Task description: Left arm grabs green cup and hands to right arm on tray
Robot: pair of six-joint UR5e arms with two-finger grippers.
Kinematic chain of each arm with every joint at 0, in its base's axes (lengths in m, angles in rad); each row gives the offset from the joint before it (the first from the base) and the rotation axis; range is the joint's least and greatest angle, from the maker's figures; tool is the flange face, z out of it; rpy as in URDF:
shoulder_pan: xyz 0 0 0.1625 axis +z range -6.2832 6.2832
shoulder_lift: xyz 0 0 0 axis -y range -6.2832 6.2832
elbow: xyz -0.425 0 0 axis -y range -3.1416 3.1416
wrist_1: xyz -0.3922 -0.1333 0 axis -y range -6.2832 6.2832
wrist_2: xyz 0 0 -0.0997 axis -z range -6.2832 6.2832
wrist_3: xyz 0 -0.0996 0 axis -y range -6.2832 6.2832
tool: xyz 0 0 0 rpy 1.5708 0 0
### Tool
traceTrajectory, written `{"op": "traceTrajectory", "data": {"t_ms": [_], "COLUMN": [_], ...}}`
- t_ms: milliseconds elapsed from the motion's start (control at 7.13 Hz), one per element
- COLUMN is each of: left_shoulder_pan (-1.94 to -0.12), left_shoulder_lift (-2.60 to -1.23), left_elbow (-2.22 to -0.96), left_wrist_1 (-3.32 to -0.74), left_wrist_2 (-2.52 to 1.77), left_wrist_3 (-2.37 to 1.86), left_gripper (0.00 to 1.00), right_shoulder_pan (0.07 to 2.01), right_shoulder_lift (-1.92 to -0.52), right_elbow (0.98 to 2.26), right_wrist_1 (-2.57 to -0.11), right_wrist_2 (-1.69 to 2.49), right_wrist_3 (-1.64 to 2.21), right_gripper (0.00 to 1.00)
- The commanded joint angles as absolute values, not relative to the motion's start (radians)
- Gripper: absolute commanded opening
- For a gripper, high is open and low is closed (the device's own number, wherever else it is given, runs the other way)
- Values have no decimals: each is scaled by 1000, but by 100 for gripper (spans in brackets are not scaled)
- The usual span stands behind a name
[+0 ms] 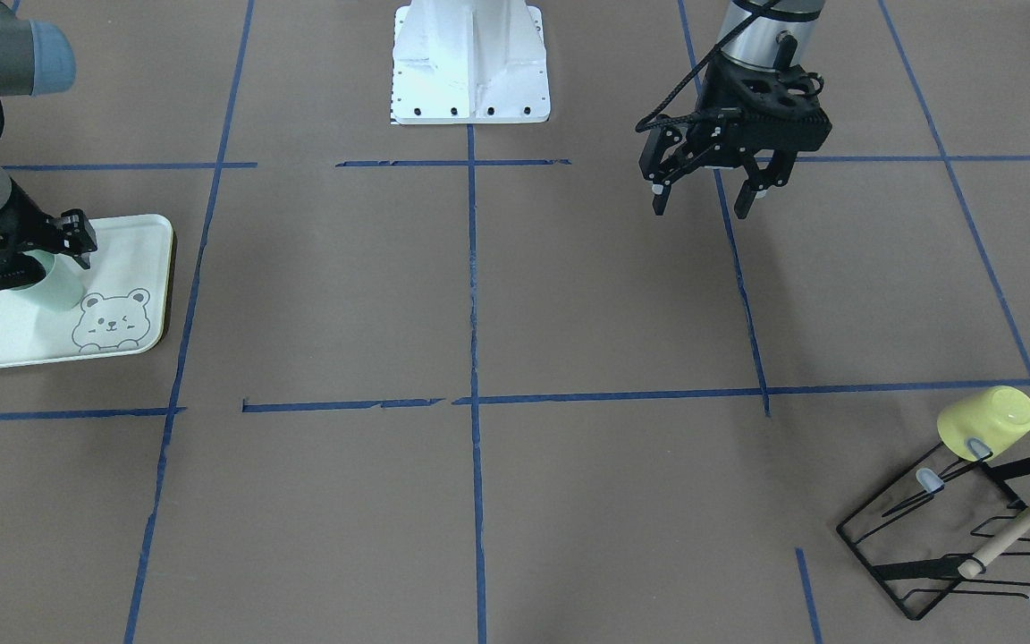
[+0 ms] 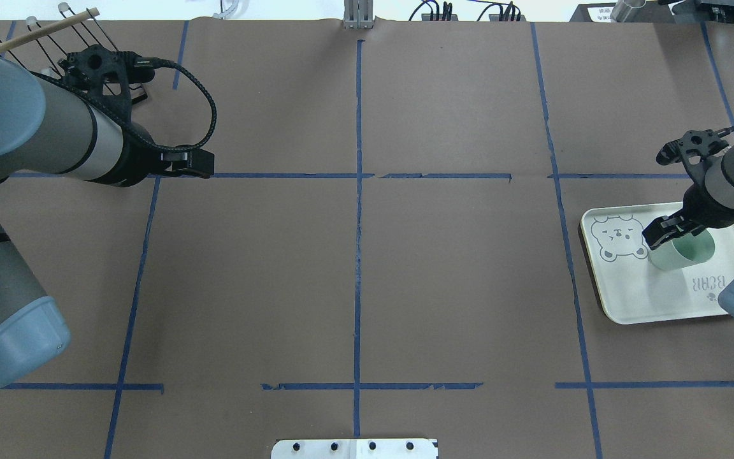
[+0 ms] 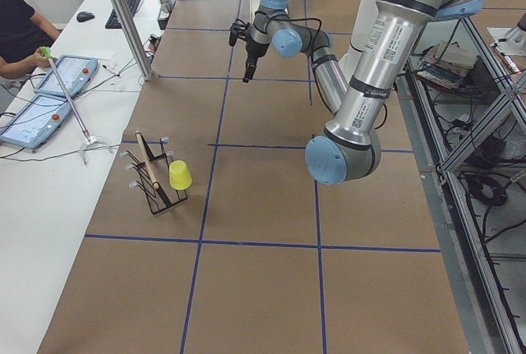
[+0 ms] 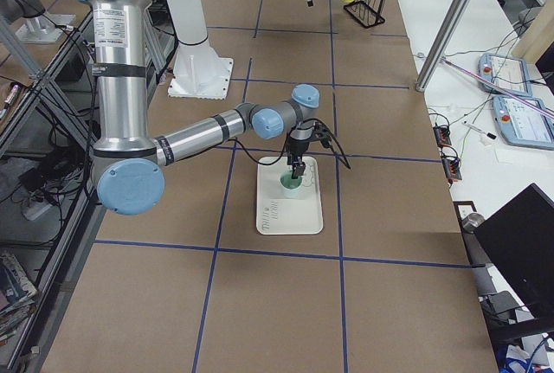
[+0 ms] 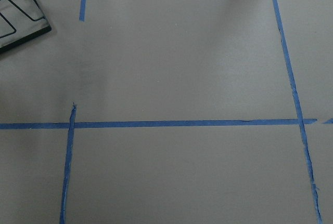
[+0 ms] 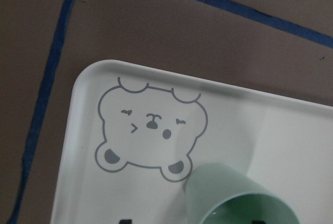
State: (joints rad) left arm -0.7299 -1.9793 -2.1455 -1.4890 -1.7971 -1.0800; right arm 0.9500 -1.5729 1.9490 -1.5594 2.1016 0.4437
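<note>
The pale green cup [image 1: 57, 288] stands upright on the cream tray [image 1: 126, 255] beside the bear drawing; the overhead view shows the cup [image 2: 682, 255] and the tray [image 2: 634, 296] too. My right gripper [image 1: 43, 261] reaches down over the cup with its fingers opening to let go of it. The right wrist view shows the cup's rim [image 6: 231, 187] at the bottom and the tray [image 6: 250, 125]. My left gripper [image 1: 703, 192] is open and empty, hanging above the bare table far from the tray.
A black wire rack [image 1: 926, 537] with a wooden handle holds a yellow cup [image 1: 989, 419] on one peg, at the far corner on my left side. Its corner shows in the left wrist view [image 5: 21, 11]. The white robot base [image 1: 470, 63] stands mid-table.
</note>
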Motion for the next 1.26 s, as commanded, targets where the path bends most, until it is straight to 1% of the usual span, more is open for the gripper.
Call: {"op": "traceTrajectory", "data": {"t_ms": [0, 140, 280, 421, 701, 841, 982, 1122], "left_shoulder_pan": [-735, -741, -747, -799, -996, -1047, -1118, -1249], "left_shoulder_lift": [-1967, -1951, -1881, -1812, -1615, -1532, -1479, -1420], "left_elbow": [-2149, -2154, -2175, -2193, -2281, -2293, -2286, -2267], "left_wrist_1": [-1476, -1450, -1445, -1447, -1453, -1454, -1447, -1440], "left_wrist_2": [-1801, -1819, -1838, -1892, -2149, -2189, -2192, -2221], "left_wrist_3": [-1036, -914, -829, -728, -515, -408, -273, -103], "left_gripper": [100, 100, 100, 100, 100, 100, 100, 100], "right_shoulder_pan": [1057, 1113, 1229, 1329, 1415, 1455, 1488, 1505], "right_shoulder_lift": [-1580, -1619, -1656, -1720, -1807, -1825, -1828, -1856], "right_elbow": [2112, 2144, 2163, 2155, 2129, 2112, 2090, 2086], "right_wrist_1": [-1670, -1686, -1684, -1681, -1684, -1684, -1683, -1681], "right_wrist_2": [2112, 2135, 2220, 2291, 2299, 2322, 2322, 2319], "right_wrist_3": [439, 434, 434, 402, 193, 161, 119, 63], "right_gripper": [100, 100, 100, 100, 100, 100, 100, 100]}}
